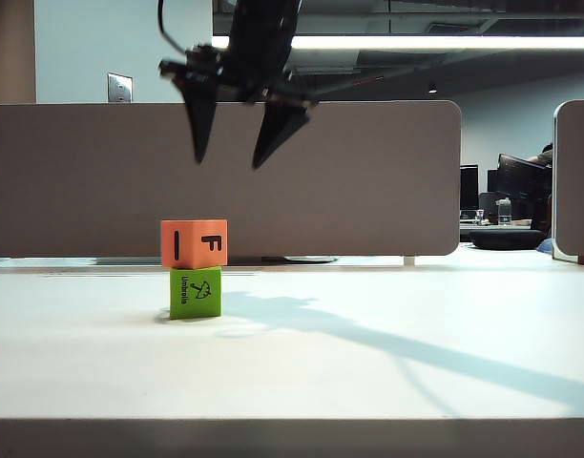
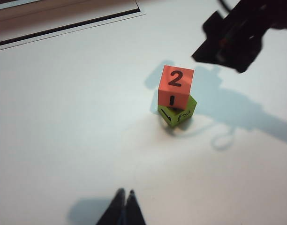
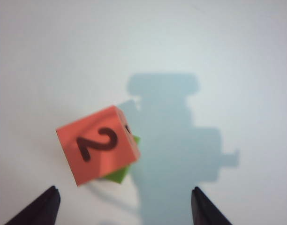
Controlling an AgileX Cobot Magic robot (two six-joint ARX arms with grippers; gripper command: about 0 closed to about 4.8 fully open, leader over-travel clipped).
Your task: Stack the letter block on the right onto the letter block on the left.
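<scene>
The orange cube letter block [image 1: 194,243] is found seated on the green cube letter block [image 1: 196,293], hence the right gripper [image 1: 237,148] is held wide and empty above, the left gripper [image 2: 124,206] pinched closed aside.

The exterior camera sat low at the tabletop [image 1: 368,363] edge, facing level across it. Both wrist cameras looked down from above; all views shared the stacked blocks [image 1: 195,269].
</scene>
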